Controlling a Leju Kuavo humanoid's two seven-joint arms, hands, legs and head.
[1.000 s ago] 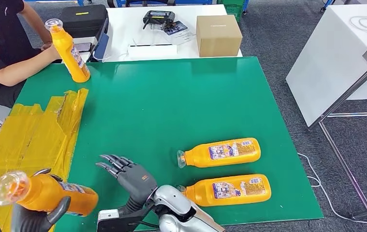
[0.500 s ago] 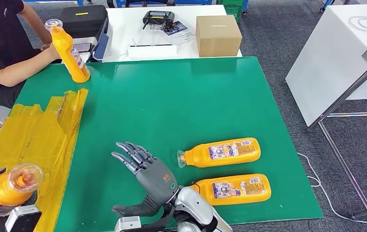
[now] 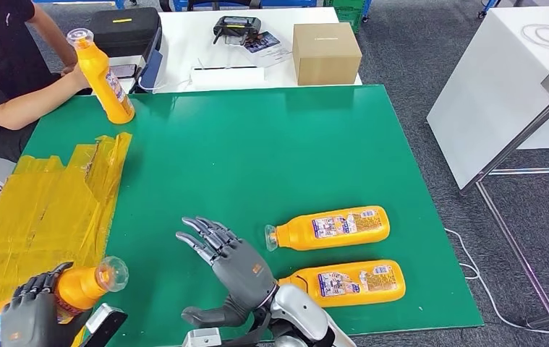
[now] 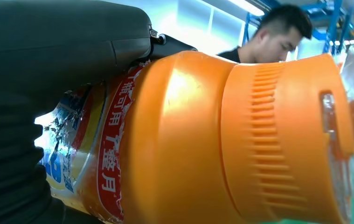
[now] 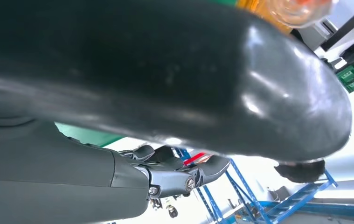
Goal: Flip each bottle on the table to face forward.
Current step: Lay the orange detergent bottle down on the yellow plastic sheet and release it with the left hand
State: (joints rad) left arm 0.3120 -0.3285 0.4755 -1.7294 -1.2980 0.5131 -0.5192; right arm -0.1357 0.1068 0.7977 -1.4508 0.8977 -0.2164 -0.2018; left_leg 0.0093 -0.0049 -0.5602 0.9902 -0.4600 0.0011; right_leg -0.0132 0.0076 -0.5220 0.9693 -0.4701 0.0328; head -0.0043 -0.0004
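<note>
- Head view: my left hand (image 3: 29, 318) grips an orange bottle (image 3: 76, 289) at the near left corner, over the yellow sheet (image 3: 47, 202). Half a second ago its clear cap pointed up at the camera; now the bottle lies nearly level, cap aimed right, so I judge the flip is under way.
- My right hand (image 3: 231, 271) has crept forward and hovers with fingers spread, holding nothing, just beside two lying bottles (image 3: 329, 228) on the green table (image 3: 257, 144); those wait their turn.
- A fourth bottle (image 3: 101, 76) stands beside a person at the far left.
- Left wrist view: the bottle's ribbed collar (image 4: 268, 140) looms close, label under my hand.
- Right wrist view: dark fingers (image 5: 175, 177) apart, empty.
</note>
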